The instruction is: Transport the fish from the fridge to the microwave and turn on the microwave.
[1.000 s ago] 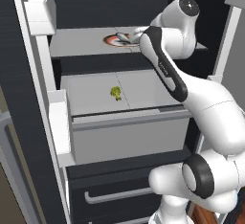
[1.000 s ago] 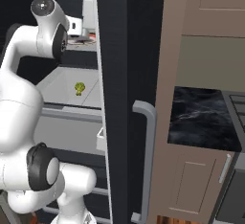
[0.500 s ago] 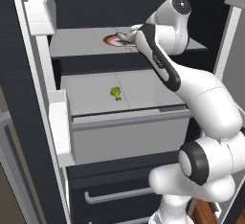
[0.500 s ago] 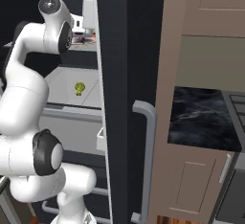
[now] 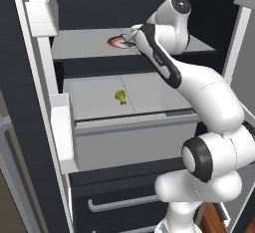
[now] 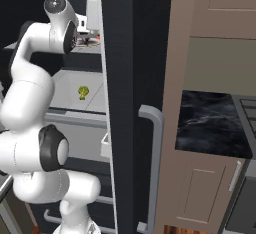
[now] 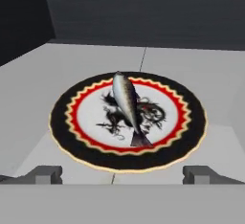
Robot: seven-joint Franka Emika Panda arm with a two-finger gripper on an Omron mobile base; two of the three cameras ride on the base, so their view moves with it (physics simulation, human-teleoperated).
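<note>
Two fingertips (image 7: 47, 174) spread wide, nothing between them, gripper (image 7: 122, 175) poised just short of the plate (image 7: 76, 98). Fish (image 7: 127, 107) dead ahead, lying on the plate's middle, head far, tail (image 7: 139, 140) pointing back toward the fingers and slightly off to the right of centre. Plate flat on the fridge's upper shelf (image 7: 62, 65); from the left base view, arm reaching in over that shelf (image 5: 84, 45), with the vegetable (image 5: 120, 96) one level below, well clear. Looks like the approach step, grasp not yet made. Risks from here, judged only: slim, low fish, so a descent too shallow closes on air, too deep jams the tips on the plate and may drag or tip it. Body angled across the line between the fingers, so closing without a wrist turn could pinch the tapering tail and let it slip. Shelf space open above, but a hasty lift might knock the fish loose.
</note>
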